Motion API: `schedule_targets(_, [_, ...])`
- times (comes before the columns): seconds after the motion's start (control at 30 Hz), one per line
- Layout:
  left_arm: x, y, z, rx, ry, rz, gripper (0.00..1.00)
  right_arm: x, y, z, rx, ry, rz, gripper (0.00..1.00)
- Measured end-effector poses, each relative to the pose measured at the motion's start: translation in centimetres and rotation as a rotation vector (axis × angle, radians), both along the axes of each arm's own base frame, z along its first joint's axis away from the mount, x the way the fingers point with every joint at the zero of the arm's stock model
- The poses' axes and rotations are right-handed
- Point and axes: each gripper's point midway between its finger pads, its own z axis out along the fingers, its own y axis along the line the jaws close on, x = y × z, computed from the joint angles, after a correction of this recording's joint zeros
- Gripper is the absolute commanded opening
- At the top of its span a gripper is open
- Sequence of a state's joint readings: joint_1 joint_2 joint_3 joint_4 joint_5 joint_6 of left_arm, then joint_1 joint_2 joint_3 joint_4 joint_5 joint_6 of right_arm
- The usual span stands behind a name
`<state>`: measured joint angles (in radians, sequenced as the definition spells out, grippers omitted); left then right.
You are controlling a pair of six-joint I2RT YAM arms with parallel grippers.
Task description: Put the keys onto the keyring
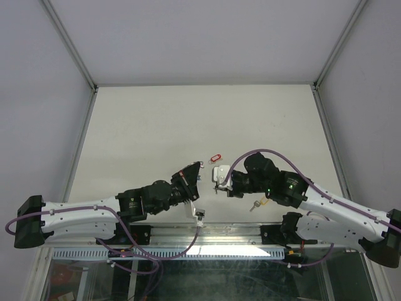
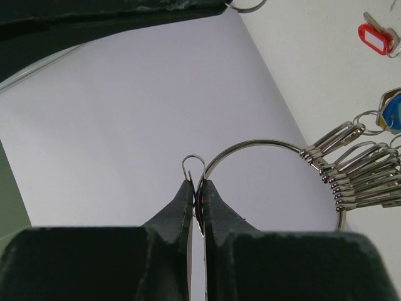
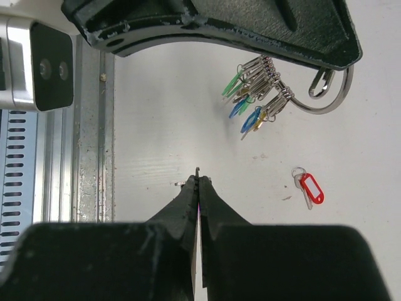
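My left gripper is shut on the keyring, a wide silver wire ring held off the table. Several metal clips hang on it, carrying keys with green, blue and yellow heads. A small wire loop also sticks up at the jaw tips. My right gripper is shut on a thin dark metal piece seen edge-on; only its hooked tip shows. In the top view both grippers face each other, the left and the right, a small gap apart.
A key with a red tag lies on the table just beyond the grippers, also in the right wrist view. Another small key with a yellow part lies by the right arm. A metal rail runs along the table's near edge.
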<state>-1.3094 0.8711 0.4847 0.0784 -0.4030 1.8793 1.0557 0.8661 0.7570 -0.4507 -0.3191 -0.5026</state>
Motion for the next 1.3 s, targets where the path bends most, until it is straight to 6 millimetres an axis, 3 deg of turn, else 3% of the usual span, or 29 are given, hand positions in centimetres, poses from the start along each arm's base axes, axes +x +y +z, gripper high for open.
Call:
schedule_targets(0.33, [0.2, 0.1, 0.6, -0.008, -0.025, 0.012, 0.0, 1.0, 0.2, 0.7, 0.032, -0.004, -0.046, 0.0])
schedule_targets(0.47, [0.2, 0.2, 0.8, -0.038, -0.004, 0.016, 0.0, 2.6, 0.0, -0.3, -0.012, 0.049, -0.163, 0.0])
schedule_targets(0.67, [0.2, 0.4, 0.9, -0.106, 0.057, 0.033, 0.0, 5.8, -0.4, -2.2, -0.079, 0.32, -0.442, 0.0])
schedule_targets(0.9, [0.2, 0.5, 0.9, -0.168, 0.121, 0.048, 0.0, 4.2, -1.1, -6.4, -0.166, 0.632, -0.663, 0.0])
schedule_targets(0.97, [0.2, 0.6, 1.0, -0.202, 0.149, 0.053, 0.0, 3.7, -1.5, -7.6, -0.195, 0.687, -0.714, 0.06])
schedule_targets(1.1, [0.0, 0.9, 1.6, -0.277, 0.201, 0.058, 0.0, 3.5, -2.8, -9.8, -0.265, 0.734, -0.833, 0.34])
schedule_targets(1.2, [-0.1, 0.9, 1.8, -0.319, 0.234, 0.058, 0.0, 4.1, -3.1, -9.7, -0.249, 0.71, -0.87, 0.39])
schedule_targets(1.3, [-0.3, 0.7, 1.7, -0.356, 0.282, 0.048, 0.0, 5.2, -3.4, -8.0, -0.177, 0.641, -0.889, 0.4])
